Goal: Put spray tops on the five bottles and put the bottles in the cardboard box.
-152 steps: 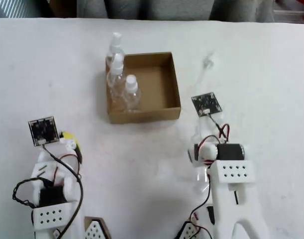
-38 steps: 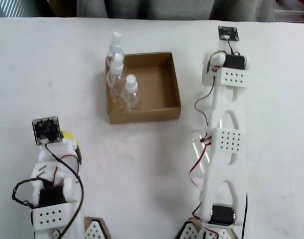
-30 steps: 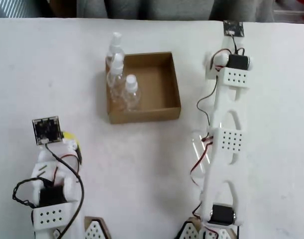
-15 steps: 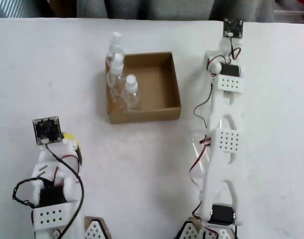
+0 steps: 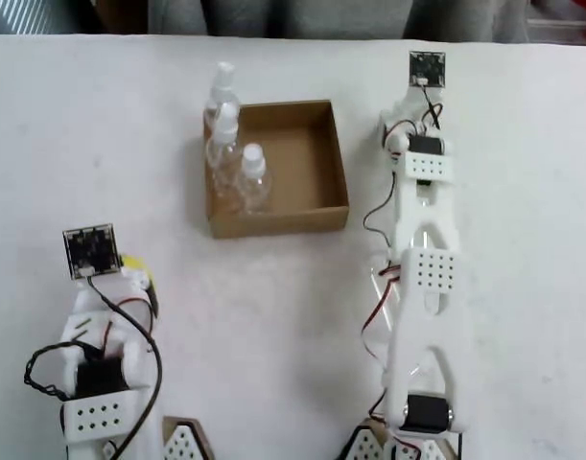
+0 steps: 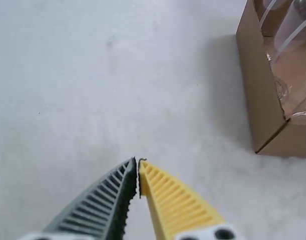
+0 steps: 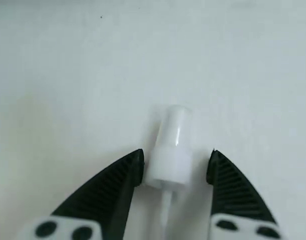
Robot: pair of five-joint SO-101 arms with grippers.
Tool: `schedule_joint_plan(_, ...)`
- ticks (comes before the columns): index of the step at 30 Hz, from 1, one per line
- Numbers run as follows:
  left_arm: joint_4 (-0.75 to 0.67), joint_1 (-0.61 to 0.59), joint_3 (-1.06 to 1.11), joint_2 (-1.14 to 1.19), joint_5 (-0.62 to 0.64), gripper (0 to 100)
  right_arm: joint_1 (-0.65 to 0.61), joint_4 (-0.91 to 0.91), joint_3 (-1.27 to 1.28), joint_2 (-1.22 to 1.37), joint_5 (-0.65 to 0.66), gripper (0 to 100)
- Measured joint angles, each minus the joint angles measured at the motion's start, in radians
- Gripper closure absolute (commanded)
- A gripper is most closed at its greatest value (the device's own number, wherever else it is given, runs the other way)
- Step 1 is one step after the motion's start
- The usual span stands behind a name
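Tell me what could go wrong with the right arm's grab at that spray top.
The spray top lies on its side between the right gripper's open fingers; being round, it may roll or squirt forward as they close. Its thin tube runs back between the fingers and could get pinched or bent. Later, the bottles crowded along one side of the cardboard box could be knocked when another goes in.

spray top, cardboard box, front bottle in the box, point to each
spray top (image 7: 169,150): right wrist view, on its white collar.
cardboard box (image 5: 293,222): high view, on its near outer wall.
front bottle (image 5: 254,184): high view, on its clear body.
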Motion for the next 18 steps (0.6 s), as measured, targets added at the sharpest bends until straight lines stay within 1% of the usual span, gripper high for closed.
schedule_joint_plan(1, 0.0, 0.0, 0.0, 0.0, 0.0, 97, 0.0, 0.023, -0.002, -0.003, 0.002, 85.7)
schedule_joint_plan(4, 0.0, 0.0, 0.0, 0.0, 0.0, 97, 0.008, 0.08, -0.003, -0.014, 0.002, 99.4)
schedule_joint_plan(6, 0.0, 0.0, 0.0, 0.0, 0.0, 97, 0.021, 0.109, -0.003, -0.026, 0.002, 95.9)
schedule_joint_plan(9, 0.0, 0.0, 0.0, 0.0, 0.0, 97, 0.035, 0.133, -0.003, -0.034, 0.002, 98.6)
schedule_joint_plan(12, 0.0, 0.0, 0.0, 0.0, 0.0, 97, 0.035, 0.178, -0.003, -0.044, 0.002, 98.3)
schedule_joint_plan(18, 0.0, 0.0, 0.0, 0.0, 0.0, 97, 0.034, 0.359, -0.003, -0.107, 0.002, 98.3)
